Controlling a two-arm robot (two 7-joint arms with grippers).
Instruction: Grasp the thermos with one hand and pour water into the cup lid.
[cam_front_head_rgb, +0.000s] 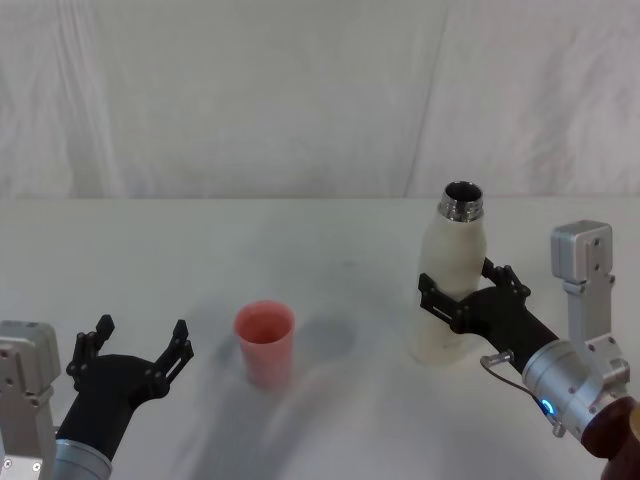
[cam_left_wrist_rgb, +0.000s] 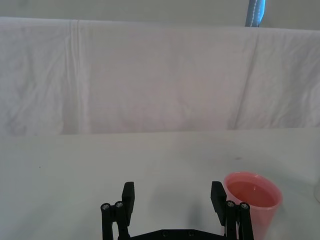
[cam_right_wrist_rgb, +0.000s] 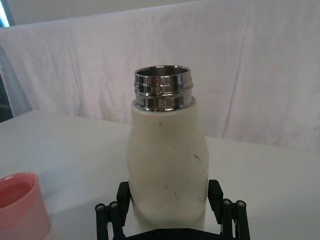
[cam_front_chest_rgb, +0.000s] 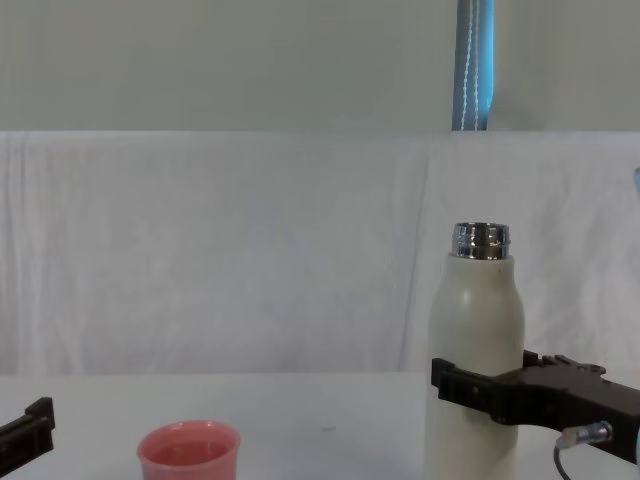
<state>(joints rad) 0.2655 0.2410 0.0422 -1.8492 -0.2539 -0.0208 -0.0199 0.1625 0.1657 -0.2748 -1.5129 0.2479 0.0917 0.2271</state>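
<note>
The cream-white thermos (cam_front_head_rgb: 450, 250) stands upright on the white table at the right, its steel neck open and uncapped. My right gripper (cam_front_head_rgb: 458, 292) is open around its lower body, with one black finger on each side of the thermos (cam_right_wrist_rgb: 167, 150); the chest view shows a finger crossing the thermos (cam_front_chest_rgb: 478, 310) low down. The pink cup lid (cam_front_head_rgb: 265, 340) stands upright left of centre, apart from the thermos. My left gripper (cam_front_head_rgb: 135, 345) hovers open to the left of the cup lid (cam_left_wrist_rgb: 252, 200), with nothing between its fingers.
A white cloth covers the table (cam_front_head_rgb: 330, 240) and hangs as a backdrop (cam_front_head_rgb: 300, 90) behind it. Bare table lies between the cup lid (cam_front_chest_rgb: 188, 450) and the thermos. A blue-lit vertical strip (cam_front_chest_rgb: 475, 60) shows above the backdrop.
</note>
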